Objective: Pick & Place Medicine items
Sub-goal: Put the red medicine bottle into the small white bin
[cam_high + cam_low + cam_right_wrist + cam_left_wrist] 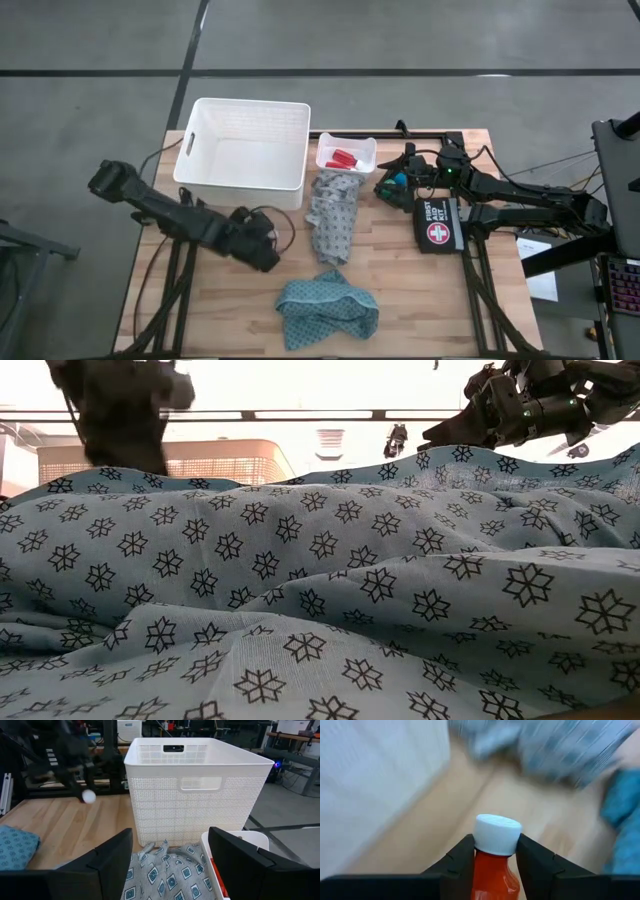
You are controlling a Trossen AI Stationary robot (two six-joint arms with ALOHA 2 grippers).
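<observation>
Large white perforated plastic basket (243, 145) on wooden slatted table (400, 290). Small white tray (362, 147) just right of basket. Grey patterned cloth (333, 215) crumpled beside basket's near right corner. Teal patterned cloth (327, 308) well below basket, perhaps loosely folded. Black first-aid pouch with red-and-white cross (438, 225) far right of basket.

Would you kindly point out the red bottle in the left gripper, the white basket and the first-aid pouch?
red bottle (492, 872), left wrist view, red body below the white cap.
white basket (243, 188), high view, near rim.
first-aid pouch (438, 235), high view, red-and-white cross.
</observation>
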